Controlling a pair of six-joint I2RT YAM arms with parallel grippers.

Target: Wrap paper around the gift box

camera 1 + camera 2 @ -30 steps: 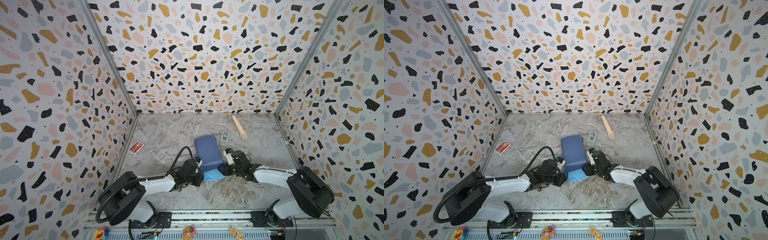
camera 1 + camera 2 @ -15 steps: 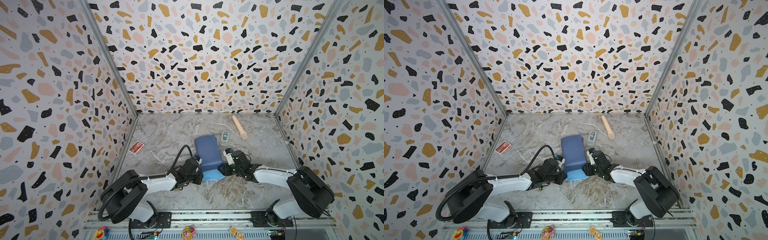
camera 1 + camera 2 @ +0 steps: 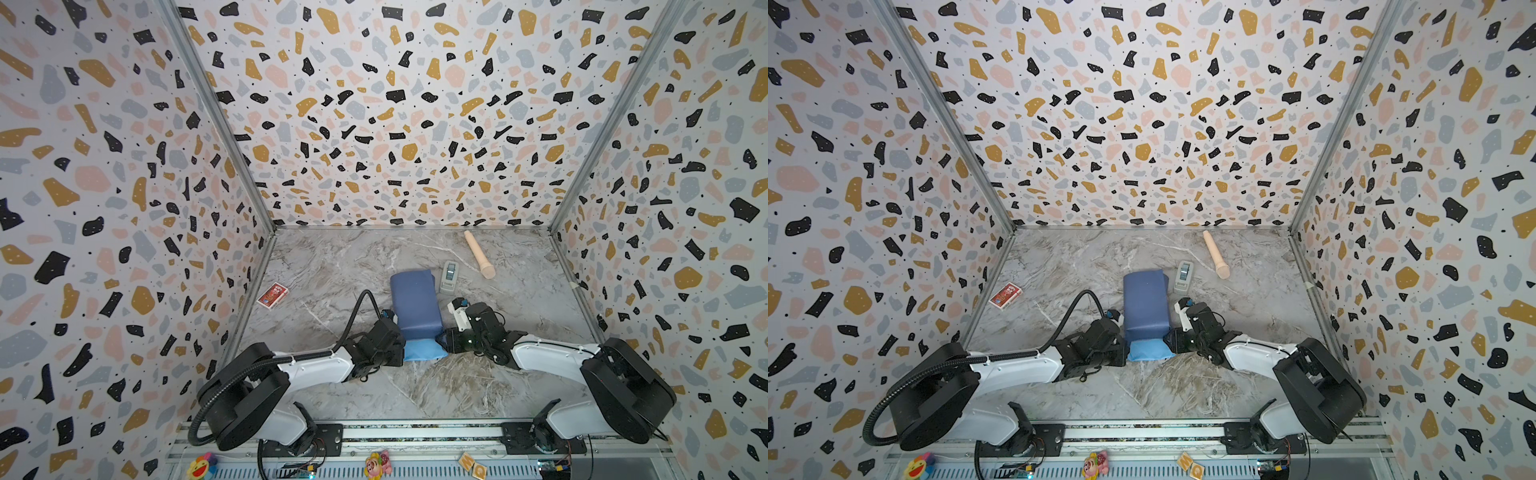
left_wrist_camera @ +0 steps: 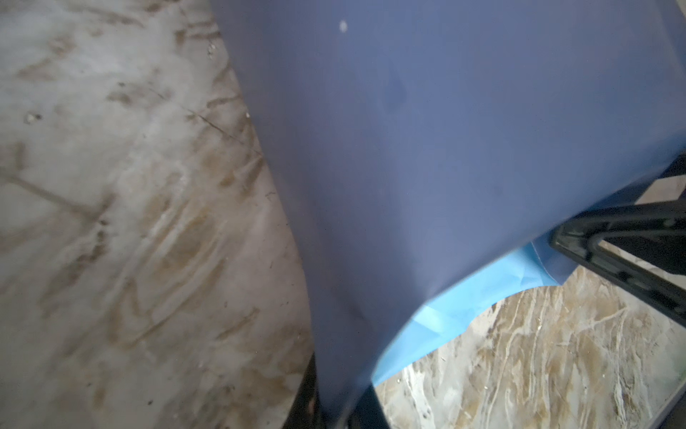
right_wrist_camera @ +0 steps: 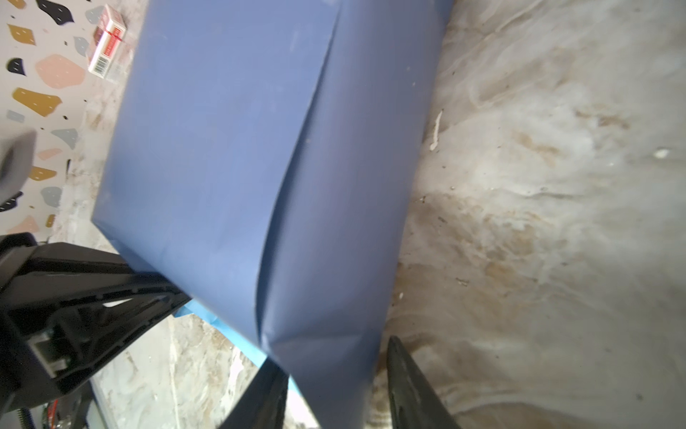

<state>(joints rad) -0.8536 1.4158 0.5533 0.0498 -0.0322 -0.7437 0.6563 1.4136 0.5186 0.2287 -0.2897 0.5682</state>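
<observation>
- The paper (image 3: 415,303) lies in the middle of the table (image 3: 332,266). It is folded over into a long, puffy, dark blue bundle.
- The gift box cannot be seen in any view. What is inside the bundle is hidden.
- At the near end of the bundle, a light blue flap (image 3: 422,350) of the same paper sticks out and lies flat on the table.
- The left fingers (image 4: 304,405) are at the near left corner of the bundle. They are close together, and the edge of the paper is pinched between them.
- The right fingers (image 5: 412,393) are at the near right corner. They stand part way apart, one on each side of the folded end of the paper, and they hold it.
- In the right wrist view, one long crease (image 5: 297,167) runs down the top of the bundle.
- Both arms lie low over the table, one on each side of the bundle.
- A grey tape dispenser (image 3: 449,276) stands just beside the far right corner of the bundle.
- A tan stick (image 3: 479,259) lies behind it, close to the back wall.
- A small red card pack (image 3: 272,295) lies well apart, by the left wall.
</observation>
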